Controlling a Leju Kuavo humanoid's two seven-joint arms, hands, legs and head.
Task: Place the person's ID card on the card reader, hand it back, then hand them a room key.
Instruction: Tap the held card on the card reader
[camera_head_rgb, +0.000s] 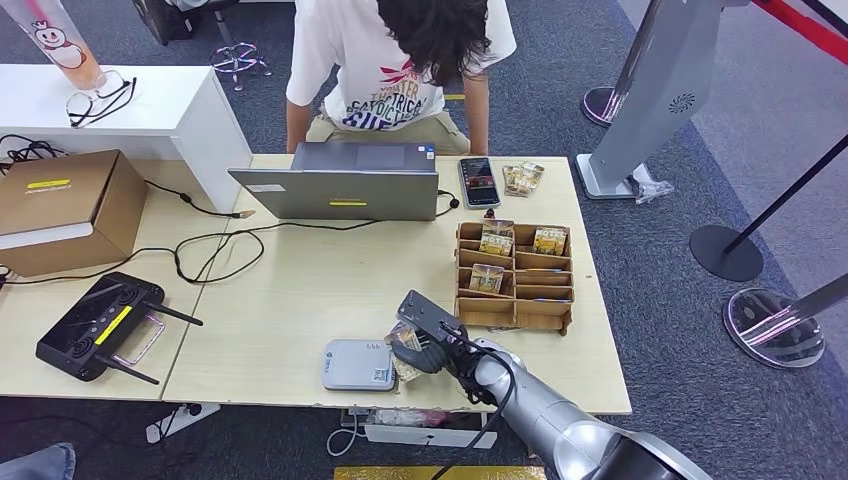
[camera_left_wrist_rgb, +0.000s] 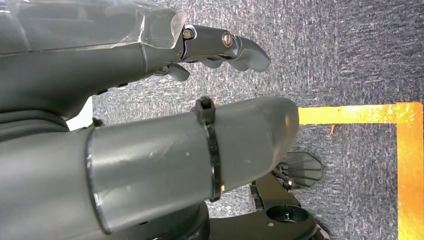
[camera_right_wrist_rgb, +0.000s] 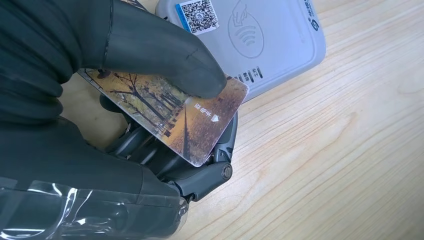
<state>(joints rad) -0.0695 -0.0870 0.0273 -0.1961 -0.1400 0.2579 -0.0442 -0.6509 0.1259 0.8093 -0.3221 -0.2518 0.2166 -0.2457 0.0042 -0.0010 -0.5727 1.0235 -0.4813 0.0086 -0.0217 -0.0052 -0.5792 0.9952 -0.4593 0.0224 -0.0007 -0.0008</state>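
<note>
Card reader (camera_head_rgb: 358, 365) just left of right hand (camera_head_rgb: 425, 345); organizer (camera_head_rgb: 515, 280) behind.

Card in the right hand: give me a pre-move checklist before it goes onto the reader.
1. Grip: right hand pinches the card between thumb and fingers: ok.
2. Card reader face bare: ok.
3. Card beside the reader, one corner at its edge, not yet on it: not ok.
4. Left hand hangs over the floor, away from the table: ok.
5. Person at the table's far side: ok.
6. ID card or room key: cannot tell.
</note>
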